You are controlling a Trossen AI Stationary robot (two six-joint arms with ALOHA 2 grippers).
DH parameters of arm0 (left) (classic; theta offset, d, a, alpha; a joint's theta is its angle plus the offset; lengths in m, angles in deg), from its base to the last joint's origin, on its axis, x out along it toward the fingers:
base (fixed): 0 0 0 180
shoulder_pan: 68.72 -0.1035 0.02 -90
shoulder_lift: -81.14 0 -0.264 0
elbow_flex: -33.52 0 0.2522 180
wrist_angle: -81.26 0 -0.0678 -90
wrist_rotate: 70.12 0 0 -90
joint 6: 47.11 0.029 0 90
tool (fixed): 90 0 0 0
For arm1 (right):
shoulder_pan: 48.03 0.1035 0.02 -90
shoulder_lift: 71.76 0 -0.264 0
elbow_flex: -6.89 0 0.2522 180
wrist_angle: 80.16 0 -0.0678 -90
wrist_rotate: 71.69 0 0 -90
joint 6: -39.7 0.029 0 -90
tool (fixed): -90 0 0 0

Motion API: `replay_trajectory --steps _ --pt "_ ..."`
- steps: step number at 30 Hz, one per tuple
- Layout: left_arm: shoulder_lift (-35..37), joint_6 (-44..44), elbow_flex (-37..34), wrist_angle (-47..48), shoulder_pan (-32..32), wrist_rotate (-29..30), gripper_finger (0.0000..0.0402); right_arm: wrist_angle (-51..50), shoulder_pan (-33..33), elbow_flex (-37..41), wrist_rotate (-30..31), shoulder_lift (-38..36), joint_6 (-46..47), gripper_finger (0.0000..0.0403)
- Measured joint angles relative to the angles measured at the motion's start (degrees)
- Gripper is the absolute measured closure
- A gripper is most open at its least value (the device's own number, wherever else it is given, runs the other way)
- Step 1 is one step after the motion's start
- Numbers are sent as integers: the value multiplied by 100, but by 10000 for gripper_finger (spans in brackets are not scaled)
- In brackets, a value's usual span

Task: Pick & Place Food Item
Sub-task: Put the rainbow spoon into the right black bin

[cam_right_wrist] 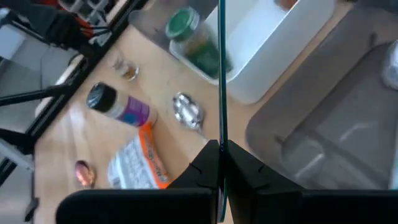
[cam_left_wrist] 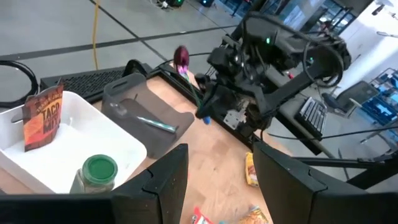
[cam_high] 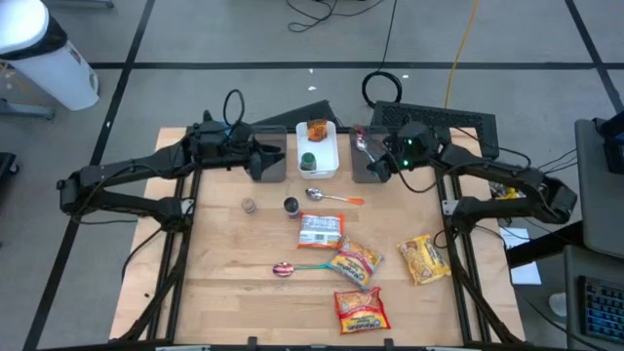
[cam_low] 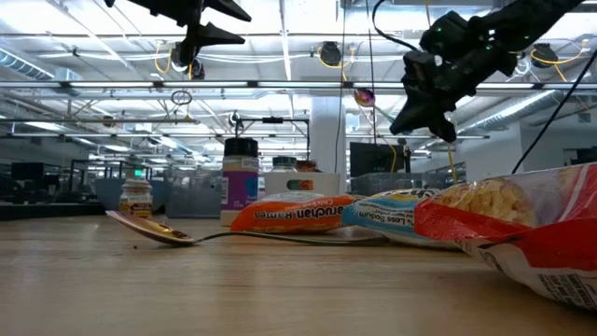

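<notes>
Risk: right tool [cam_high: 375, 164], clamped on a thin spoon [cam_right_wrist: 221, 74] handle over the grey tray [cam_high: 363, 168], may let it swing. Left tool [cam_high: 261, 156] hangs apparently half-open, empty.

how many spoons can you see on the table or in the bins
4: orange-handled spoon below the white bin; teal-handled spoon lower down the table; one lying in the right grey bin; one held upright by the right gripper. Others may be hidden.

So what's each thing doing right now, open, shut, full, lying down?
Left hand: open, holding nothing.
Right hand: shut on a thin spoon handle.
White bin: holds a green-lidded jar and a taco mix packet.
Purple-labelled bottle: standing upright.
</notes>
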State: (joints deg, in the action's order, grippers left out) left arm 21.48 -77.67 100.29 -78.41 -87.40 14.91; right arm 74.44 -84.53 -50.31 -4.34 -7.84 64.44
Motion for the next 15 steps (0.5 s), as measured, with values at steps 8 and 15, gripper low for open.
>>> replay_trajectory --steps 8,15 --pt "0 89 0 215 0 3 211 -1918 -413 -1252 215 884 -1288 402" --pt "0 87 0 325 0 3 211 -2527 -480 -2003 635 1692 -1829 402"
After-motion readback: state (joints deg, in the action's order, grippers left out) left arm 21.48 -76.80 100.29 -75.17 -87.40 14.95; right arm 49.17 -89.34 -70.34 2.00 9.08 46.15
